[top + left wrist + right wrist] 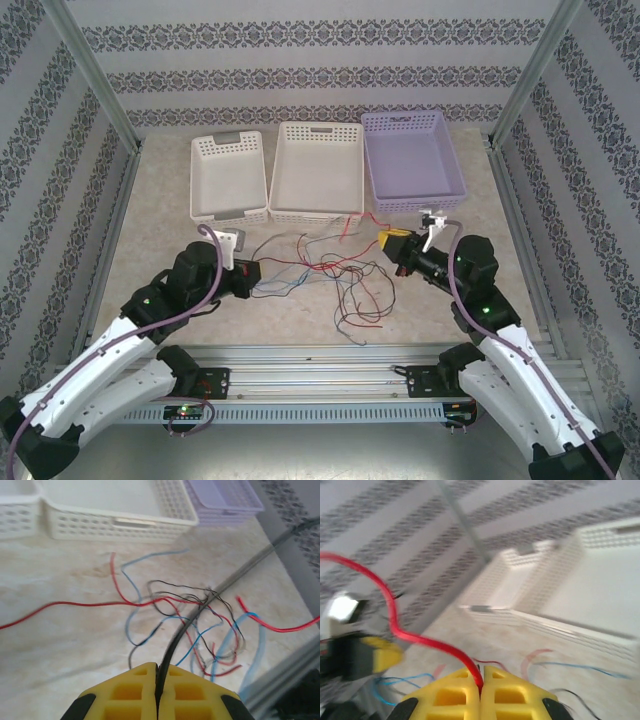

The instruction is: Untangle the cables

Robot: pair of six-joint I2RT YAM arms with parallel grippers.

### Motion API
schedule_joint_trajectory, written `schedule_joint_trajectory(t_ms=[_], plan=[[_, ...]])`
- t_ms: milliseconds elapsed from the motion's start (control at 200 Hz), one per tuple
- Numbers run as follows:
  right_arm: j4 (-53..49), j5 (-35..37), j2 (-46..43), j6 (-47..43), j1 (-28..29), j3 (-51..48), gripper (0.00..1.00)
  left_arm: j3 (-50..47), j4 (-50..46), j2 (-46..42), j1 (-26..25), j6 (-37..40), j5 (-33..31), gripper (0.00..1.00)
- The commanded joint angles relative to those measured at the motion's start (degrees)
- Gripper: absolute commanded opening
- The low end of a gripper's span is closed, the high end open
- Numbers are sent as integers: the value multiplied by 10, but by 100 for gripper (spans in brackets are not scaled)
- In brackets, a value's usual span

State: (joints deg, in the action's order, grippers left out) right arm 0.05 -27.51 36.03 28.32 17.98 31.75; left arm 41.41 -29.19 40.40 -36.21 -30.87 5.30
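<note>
Yellow fingers of the left gripper [158, 674] are pressed together on a black cable [235, 576], which runs ahead and to the right of the tips, passing over the knot. Right gripper [481, 676] is likewise pinched tight, on a red cable [435, 645] that arcs up and left from its tips. Between the two grippers lie the cables [340, 275]: red, blue and black strands crossed in a loose knot, a few ends trailing free. Past the fingers stand two white baskets [300, 213] and a purple basket [415, 205]; all but the two gripped strands lie on the table [160, 250] short of them.

Judgement: early. Two strands gripped, none visibly pulled clear; most of the separating is left.
</note>
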Motion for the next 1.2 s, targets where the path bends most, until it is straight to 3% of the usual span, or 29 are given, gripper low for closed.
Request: schedule_joint_trajectory(t_ms=[0,115,235,520,684,779,854,1039,1129,1199], plan=[[-109,125,-6,9,-40,37,0,37,-107,-18,12,18,-100,0],[-163,166,-8,29,-98,51,0,68,-152,-24,20,31,-147,0],[-181,166,-26,51,-151,56,0,90,-177,-29,31,46,-154,0],[-213,203,-45,49,-152,167,0,96,-166,-34,38,89,-137,0],[-261,327,-20,17,-153,254,0,93,-164,-42,39,118,-188,0],[-263,347,-10,28,-153,276,0,77,-165,-40,41,113,-190,0],[-246,309,-3,58,-153,278,0,80,-171,-41,41,110,-193,0],[-215,89,63,112,-153,297,0,76,-171,-45,42,111,-191,0],[-215,56,80,120,-152,298,0,75,-169,-47,42,113,-187,0],[-231,69,81,100,-147,302,0,75,-167,-48,42,114,-182,0]])
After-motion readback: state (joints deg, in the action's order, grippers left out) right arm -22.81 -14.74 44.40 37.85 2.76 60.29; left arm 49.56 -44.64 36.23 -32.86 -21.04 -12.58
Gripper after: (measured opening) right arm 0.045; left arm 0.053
